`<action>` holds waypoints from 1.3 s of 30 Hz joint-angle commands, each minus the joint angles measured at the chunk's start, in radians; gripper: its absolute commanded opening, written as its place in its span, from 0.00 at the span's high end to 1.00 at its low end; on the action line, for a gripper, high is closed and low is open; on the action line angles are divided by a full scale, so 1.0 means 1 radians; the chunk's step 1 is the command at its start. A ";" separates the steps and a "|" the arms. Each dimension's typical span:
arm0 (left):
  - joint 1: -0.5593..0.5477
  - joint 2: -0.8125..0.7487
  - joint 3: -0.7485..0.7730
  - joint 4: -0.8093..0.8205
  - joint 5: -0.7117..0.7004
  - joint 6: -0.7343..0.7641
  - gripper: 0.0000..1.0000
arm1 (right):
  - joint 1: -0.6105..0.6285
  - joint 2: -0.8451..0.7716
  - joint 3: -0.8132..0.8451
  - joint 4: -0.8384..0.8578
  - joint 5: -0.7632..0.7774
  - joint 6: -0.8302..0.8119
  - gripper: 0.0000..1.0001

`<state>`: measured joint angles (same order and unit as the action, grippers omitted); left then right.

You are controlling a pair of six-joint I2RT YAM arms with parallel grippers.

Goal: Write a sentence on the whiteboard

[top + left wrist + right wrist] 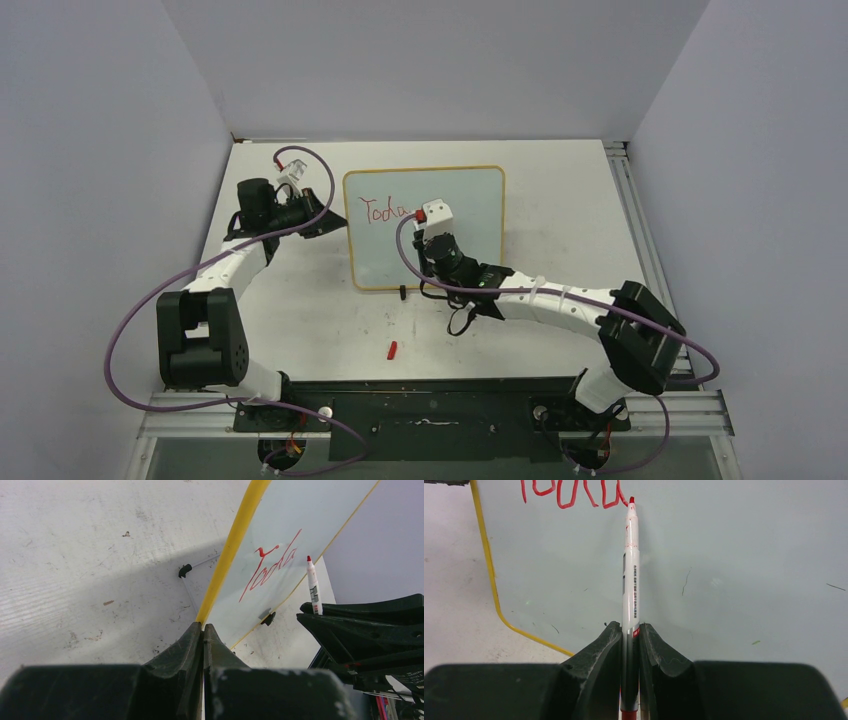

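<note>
White arm links (238, 268), black joint housings (205, 340), looping purple cables (111, 355)

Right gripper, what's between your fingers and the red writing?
The marker: the right gripper pinches its barrel, and its red tip reaches the sentence. The right wrist view shows it.

A scuffed white flat table (300, 330) carries a small, rounded-corner, yellow-framed whiteboard (475, 200). A small black clip foot (402, 292) sits on the table at the whiteboard's near edge. A tiny red plastic piece (393, 349) lies nearer still, apart from the whiteboard.
</note>
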<state>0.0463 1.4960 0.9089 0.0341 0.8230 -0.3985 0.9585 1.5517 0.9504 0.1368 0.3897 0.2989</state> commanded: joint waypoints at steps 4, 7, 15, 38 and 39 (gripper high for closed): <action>-0.011 -0.040 0.015 0.017 0.016 0.012 1.00 | 0.009 -0.042 0.047 -0.006 0.041 -0.022 0.95; -0.011 -0.039 0.015 0.018 0.017 0.014 1.00 | 0.006 -0.020 0.059 0.004 0.039 -0.027 0.95; -0.014 -0.040 0.015 0.017 0.016 0.013 1.00 | 0.004 0.021 0.084 0.022 0.039 -0.038 0.95; -0.019 -0.041 0.014 0.017 0.019 0.013 1.00 | -0.025 0.056 0.102 -0.007 0.031 -0.007 0.95; -0.020 -0.042 0.015 0.018 0.019 0.014 1.00 | -0.027 0.056 0.102 -0.013 0.032 -0.003 0.95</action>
<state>0.0425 1.4940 0.9089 0.0338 0.8158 -0.3981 0.9447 1.6028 1.0115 0.1177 0.4038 0.2768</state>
